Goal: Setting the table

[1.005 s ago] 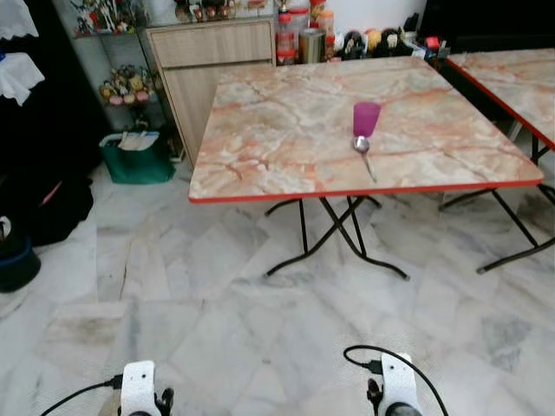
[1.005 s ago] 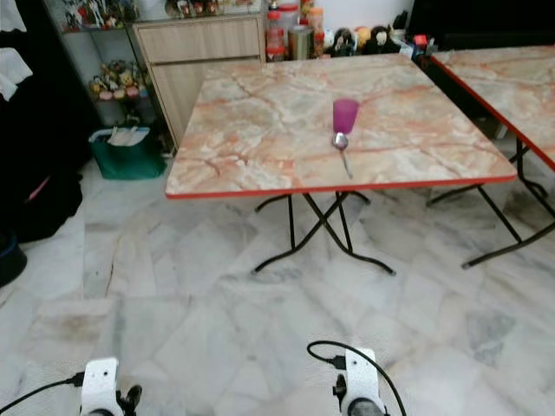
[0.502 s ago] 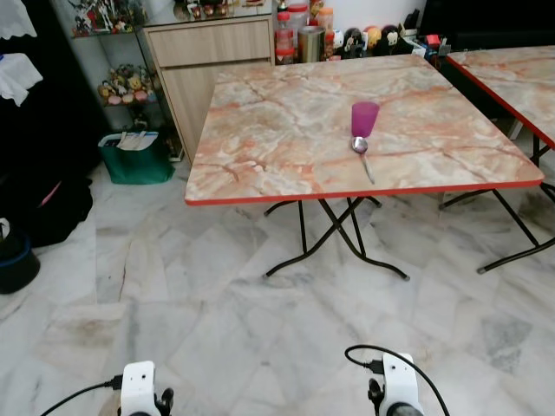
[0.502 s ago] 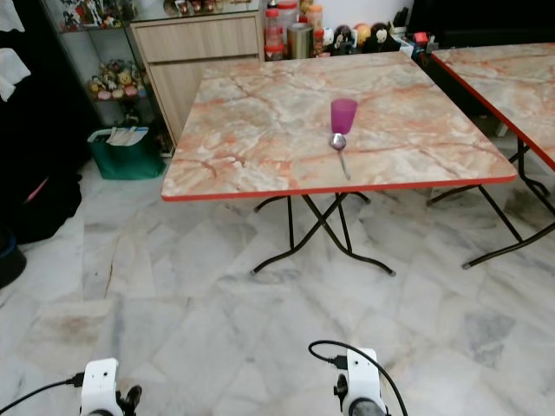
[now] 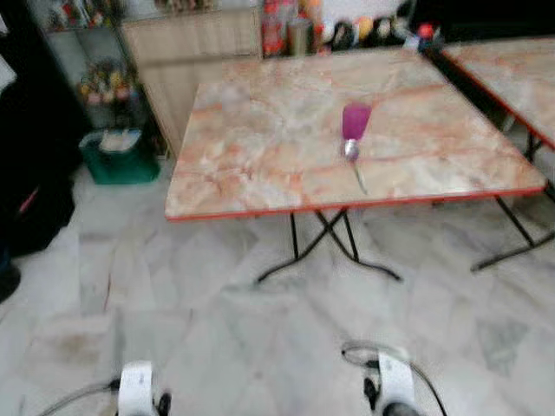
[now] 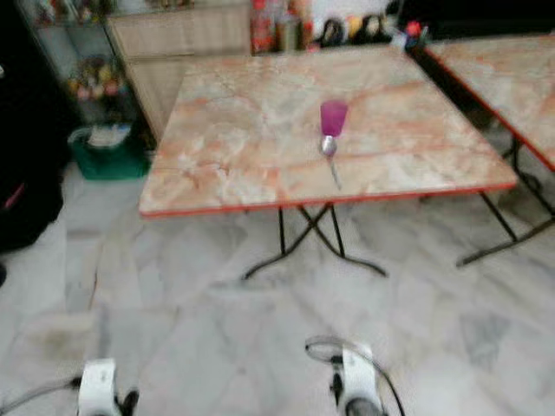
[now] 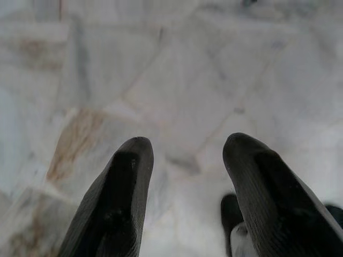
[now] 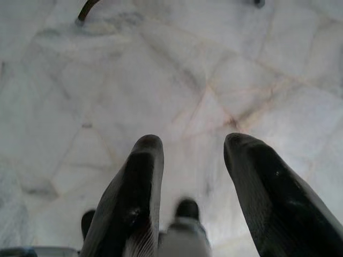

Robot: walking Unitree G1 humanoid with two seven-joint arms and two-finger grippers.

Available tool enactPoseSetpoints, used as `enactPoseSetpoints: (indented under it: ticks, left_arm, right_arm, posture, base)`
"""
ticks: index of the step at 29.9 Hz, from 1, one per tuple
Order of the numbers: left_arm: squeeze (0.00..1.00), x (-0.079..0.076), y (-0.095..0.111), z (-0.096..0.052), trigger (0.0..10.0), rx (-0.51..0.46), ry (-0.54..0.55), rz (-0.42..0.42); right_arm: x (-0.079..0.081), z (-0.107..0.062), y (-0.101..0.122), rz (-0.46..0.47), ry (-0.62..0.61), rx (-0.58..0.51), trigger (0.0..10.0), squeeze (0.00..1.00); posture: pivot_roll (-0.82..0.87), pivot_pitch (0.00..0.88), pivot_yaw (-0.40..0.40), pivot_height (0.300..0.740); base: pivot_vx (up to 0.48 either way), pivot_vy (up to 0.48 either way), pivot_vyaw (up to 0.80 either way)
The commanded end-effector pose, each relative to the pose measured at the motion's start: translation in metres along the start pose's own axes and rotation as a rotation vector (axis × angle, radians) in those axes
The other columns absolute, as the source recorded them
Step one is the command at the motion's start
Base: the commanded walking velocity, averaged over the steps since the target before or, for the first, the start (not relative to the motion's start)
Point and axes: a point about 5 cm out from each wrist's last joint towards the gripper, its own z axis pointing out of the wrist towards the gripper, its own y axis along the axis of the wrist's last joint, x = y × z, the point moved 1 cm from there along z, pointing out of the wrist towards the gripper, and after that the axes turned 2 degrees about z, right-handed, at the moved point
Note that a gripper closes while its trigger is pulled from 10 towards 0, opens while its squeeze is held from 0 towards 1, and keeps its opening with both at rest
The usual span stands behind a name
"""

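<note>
robot near the table, both arms hanging with nothing in them.
the cup (image 5: 355, 121) stands mid table (image 5: 260, 165) with the spoon (image 5: 355, 164) just in front, touching it. left gripper (image 7: 185, 187) and right gripper (image 8: 190, 184) hang over the floor, fingers apart. a clumsy reach could tip the cup or push the spoon off the edge. the picture is blurrier than before and the table sits closer.

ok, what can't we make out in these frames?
- Eye views, motion blur: whether the purple plastic cup touches the metal spoon.
- Bottles and figurines on the wooden cabinet: blurred, cut by the top edge.
- Second marble table: cut by the right edge.
</note>
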Motion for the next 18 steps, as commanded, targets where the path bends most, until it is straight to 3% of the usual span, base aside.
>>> enactPoseSetpoints:
  ticks: [1, 18]
  left_arm:
    - [0.0, -0.0009, -0.0042, -0.001, 10.0, 0.014, -0.002, -0.003]
    - [0.0, -0.0059, -0.0047, -0.0005, 10.0, 0.016, -0.007, -0.023]
  right_arm:
    - [-0.003, 0.0, 0.0007, 0.001, -0.003, -0.004, 10.0, 0.0]
    - [-0.0048, -0.0005, -0.001, -0.045, 0.002, -0.001, 10.0, 0.0]
  posture:
    - [0.12, 0.0, 0.083, 0.74]
    - [0.11, 0.0, 0.073, 0.74]
  base:
    - [0.36, 0.0, 0.0]
    - [0.362, 0.0, 0.0]
